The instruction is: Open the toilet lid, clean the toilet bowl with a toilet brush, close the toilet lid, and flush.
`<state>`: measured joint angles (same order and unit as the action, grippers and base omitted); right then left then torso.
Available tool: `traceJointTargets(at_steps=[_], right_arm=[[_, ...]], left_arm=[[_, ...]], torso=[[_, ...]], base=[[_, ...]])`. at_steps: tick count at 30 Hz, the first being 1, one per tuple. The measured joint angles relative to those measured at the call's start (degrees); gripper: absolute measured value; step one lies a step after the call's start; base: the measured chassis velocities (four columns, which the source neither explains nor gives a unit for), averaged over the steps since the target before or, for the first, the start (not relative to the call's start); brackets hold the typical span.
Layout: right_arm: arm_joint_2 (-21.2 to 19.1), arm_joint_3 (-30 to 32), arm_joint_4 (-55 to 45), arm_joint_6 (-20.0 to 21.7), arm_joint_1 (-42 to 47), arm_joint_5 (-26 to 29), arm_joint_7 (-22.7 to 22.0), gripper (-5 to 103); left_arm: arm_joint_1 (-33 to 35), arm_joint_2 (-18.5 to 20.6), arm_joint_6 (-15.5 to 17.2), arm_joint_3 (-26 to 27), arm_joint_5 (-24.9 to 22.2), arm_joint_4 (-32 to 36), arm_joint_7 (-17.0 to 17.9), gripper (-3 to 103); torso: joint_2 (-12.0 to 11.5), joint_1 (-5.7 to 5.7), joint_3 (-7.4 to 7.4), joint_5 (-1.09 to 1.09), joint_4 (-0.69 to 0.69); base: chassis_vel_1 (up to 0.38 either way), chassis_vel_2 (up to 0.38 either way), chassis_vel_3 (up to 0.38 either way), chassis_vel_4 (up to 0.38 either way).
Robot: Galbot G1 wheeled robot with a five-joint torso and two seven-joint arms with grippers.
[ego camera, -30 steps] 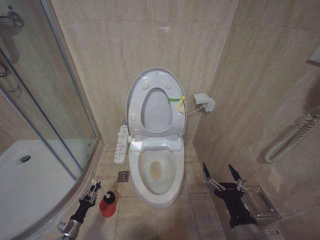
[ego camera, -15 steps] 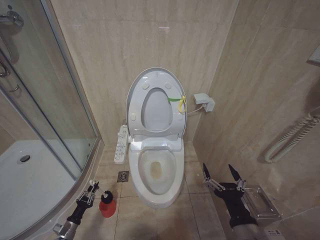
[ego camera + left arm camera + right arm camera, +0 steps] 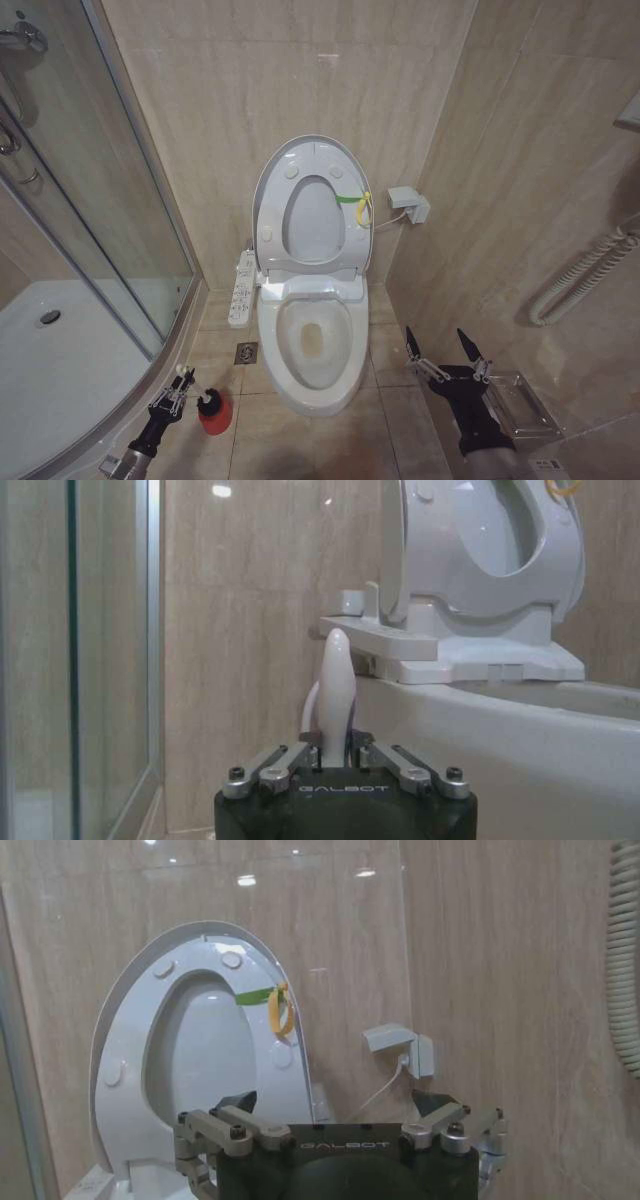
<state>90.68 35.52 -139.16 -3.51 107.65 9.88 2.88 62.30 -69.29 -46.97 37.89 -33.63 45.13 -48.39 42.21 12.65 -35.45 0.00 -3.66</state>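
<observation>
The toilet lid (image 3: 313, 220) stands raised against the back wall, its yellow-green strap (image 3: 356, 203) at one edge, and the ring seat is up with it. Below lies the white toilet bowl (image 3: 312, 345), uncovered. On the floor to its left, the toilet brush's dark head (image 3: 207, 402) is held at the rim of the red cup (image 3: 213, 417). My left gripper (image 3: 175, 390) is shut on the brush's white handle (image 3: 335, 697), beside the bowl's outer wall (image 3: 520, 735). My right gripper (image 3: 435, 335) hangs open to the right of the bowl, holding nothing, facing the lid (image 3: 130, 1027).
A glass shower door (image 3: 110, 200) and white shower tray (image 3: 60, 370) close off the left. A button panel (image 3: 241, 288) and floor drain (image 3: 246, 352) sit left of the bowl. A wall box (image 3: 410, 204) and a clear holder (image 3: 520, 405) are on the right.
My left gripper has drawn back and slightly up toward the near left with the handle, and the brush head has risen a little at the red cup. The right arm has not moved.
</observation>
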Motion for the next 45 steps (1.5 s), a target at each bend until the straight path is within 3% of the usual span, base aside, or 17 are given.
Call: traceJointTargets(at_steps=[21,36,45], right_arm=[[0.0,0.0,0.0,0.0,0.0,0.0,0.0,100],[0.0,0.0,0.0,0.0,0.0,0.0,0.0,100],[0.0,0.0,0.0,0.0,0.0,0.0,0.0,100]], left_arm=[[-4.51,0.31,0.02,-2.09,0.13,-9.66,0.57,18],[-5.42,-0.48,-0.13,-3.03,5.15,-14.36,2.77,18],[-4.38,-1.31,-0.2,-3.38,7.19,-13.63,4.01,18]], torso=[[0.0,0.0,0.0,0.0,-0.01],[0.01,0.0,0.01,0.03,-0.01],[0.02,-0.01,0.01,0.03,0.0]], base=[[0.0,0.0,0.0,0.0],[0.0,0.0,0.0,0.0],[0.0,0.0,0.0,0.0]])
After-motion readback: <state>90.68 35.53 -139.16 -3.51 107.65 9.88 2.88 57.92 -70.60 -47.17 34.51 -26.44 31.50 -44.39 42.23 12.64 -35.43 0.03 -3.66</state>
